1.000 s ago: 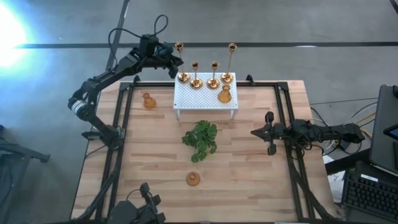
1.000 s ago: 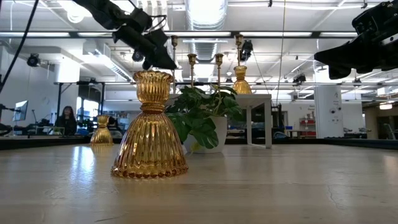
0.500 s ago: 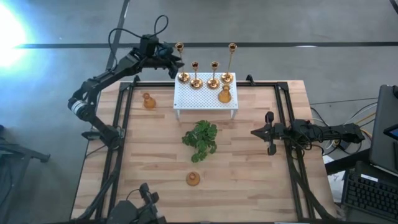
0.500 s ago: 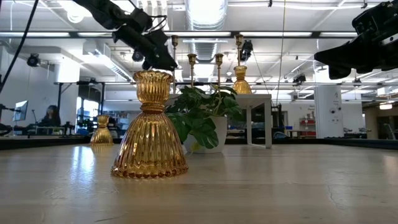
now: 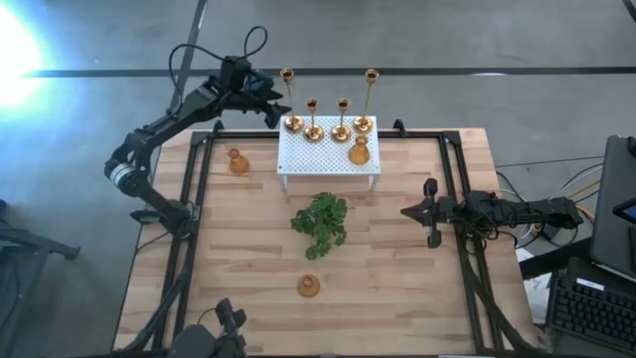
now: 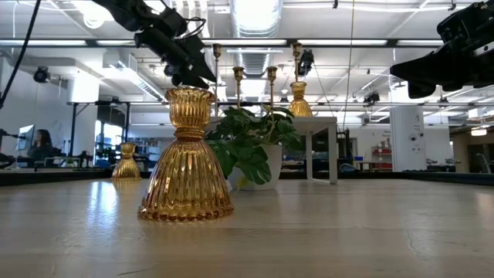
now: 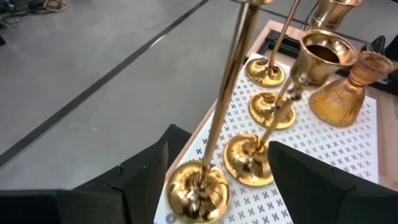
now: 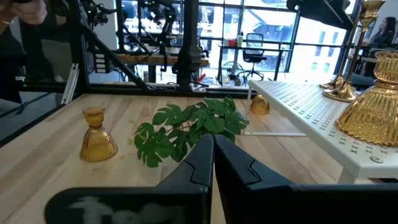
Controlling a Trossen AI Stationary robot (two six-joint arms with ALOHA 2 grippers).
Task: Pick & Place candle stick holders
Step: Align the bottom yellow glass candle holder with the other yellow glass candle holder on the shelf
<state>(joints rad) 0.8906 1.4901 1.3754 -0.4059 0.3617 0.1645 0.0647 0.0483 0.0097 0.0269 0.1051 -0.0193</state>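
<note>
Left gripper (image 5: 281,102) spread open at the stand's far left corner; right gripper (image 5: 409,211) clenched, idle near the table's right rail.

We note one squat holder (image 5: 238,160) alone on open wood left of the white stand (image 5: 328,159). Four shiny gold stems (image 5: 314,131) line the stand's far edge, tall ones outermost; the leftmost base (image 7: 196,188) sits between the spread fingers. A bulbous holder (image 5: 359,152) stands in front of them. Another (image 5: 309,286) sits near the front, past the plant (image 5: 320,224). Stem tops are cropped at the left wrist.
</note>
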